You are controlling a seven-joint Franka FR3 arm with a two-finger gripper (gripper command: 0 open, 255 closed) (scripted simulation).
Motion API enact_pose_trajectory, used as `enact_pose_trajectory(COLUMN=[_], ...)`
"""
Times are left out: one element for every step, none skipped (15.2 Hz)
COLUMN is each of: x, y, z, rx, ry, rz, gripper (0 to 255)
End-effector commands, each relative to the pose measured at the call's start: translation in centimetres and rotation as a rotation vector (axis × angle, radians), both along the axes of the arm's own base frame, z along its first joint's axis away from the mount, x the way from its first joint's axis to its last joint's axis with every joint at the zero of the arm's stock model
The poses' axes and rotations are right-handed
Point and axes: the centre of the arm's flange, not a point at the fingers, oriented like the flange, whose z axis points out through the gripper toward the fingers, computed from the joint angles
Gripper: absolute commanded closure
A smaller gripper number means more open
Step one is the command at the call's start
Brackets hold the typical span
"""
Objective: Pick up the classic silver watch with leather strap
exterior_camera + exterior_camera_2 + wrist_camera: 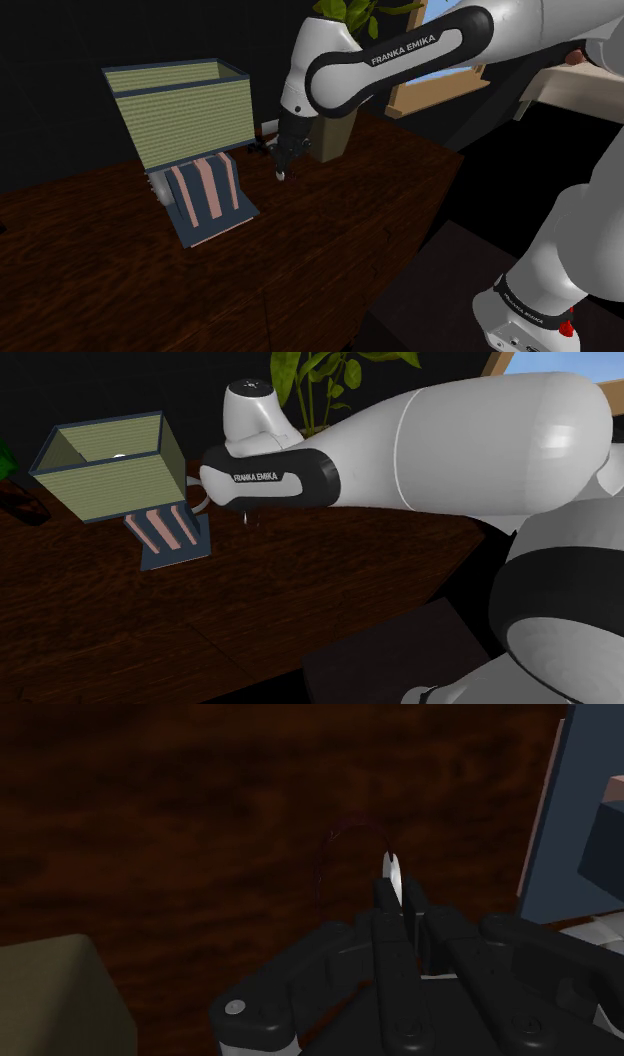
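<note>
- the gripper (pixel 396 894) is closed almost fully, and its two fingers (pixel 384 904) pinch the thin silver watch (pixel 393 870) edge-on right at their tips. the dark reddish strap (pixel 345 844) loops out just past the tips, over the wooden table (pixel 400 210).
- i can't tell whether the watch is clear of the table or touching it.
- first risk, as i judge it: the hold is on a narrow, slick rim at the very tips, so a quick lift or a wrist twist could let the case pivot or squirt out.
- second risk: the loose strap could drag on the table and tug the case free.
- third risk: the blue-and-pink striped stand (pixel 205 195) sits near one side of the gripper and the olive planter (pixel 330 135) near the other. a sideways swing could clip either one, so straight up looks safest.
- count: one watch, one gripper with two fingers, one striped stand, one green woven box (pixel 185 110) above it, one planter, one table.
</note>
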Motion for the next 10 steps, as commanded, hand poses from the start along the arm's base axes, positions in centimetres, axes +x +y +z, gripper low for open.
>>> enact_pose_trajectory(x=[0.0,0.0,0.0,0.0,0.0,0.0,0.0,0.0,0.0,0.0], y=[-0.1,-0.1,-0.1,-0.1,-0.1,-0.1,-0.1,-0.1,-0.1,-0.1], z=[1.1,1.6,2.1,2.6,3.2,3.7,4.2,4.8,4.8,4.8], rx=[0.000,0.000,0.000,0.000,0.000,0.000,0.000,0.000,0.000,0.000], ry=[0.000,0.000,0.000,0.000,0.000,0.000,0.000,0.000,0.000,0.000], rz=[0.000,0.000,0.000,0.000,0.000,0.000,0.000,0.000,0.000,0.000], gripper=[255,255,255,255,255,255,255,255,255,255])
